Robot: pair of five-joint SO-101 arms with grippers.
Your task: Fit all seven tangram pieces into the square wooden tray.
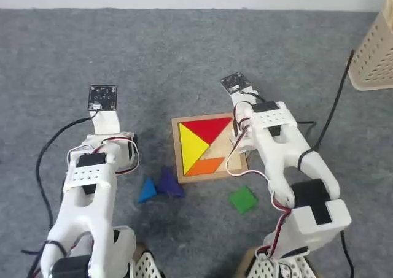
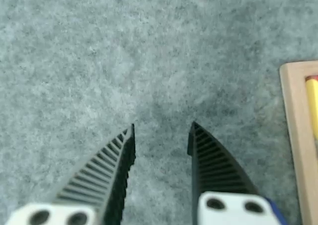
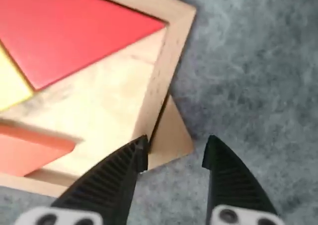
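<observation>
**Tangram pieces, 7 in all.** 3 lie inside the square wooden tray: 1 large red triangle, 1 yellow triangle and 1 orange parallelogram. The rest of the tray floor is bare pale wood. 4 lie outside it on the grey, carpet-like desk:
- 1 blue triangle and 1 purple triangle, touching each other near the tray's front left corner.
- 1 green square, apart from them near the front right corner.
- 1 plain tan triangle, flat against the outer wall of the tray's rim.

**Arms, 2, both white.**
- The left arm stretches forward on the tray's left. The left gripper hangs over bare desk with its 2 black ribbed fingers spread apart and holding nothing. The tray's rim is off to one side.
- The right arm bends over the tray's right edge. The right gripper has its fingers apart and released. One finger is at the tray's rim and the other is beyond the tan triangle's free corner, so the fingers straddle the piece without clamping it.

**Other items.** 1 beige perforated basket stands at the far right edge of the desk.
</observation>
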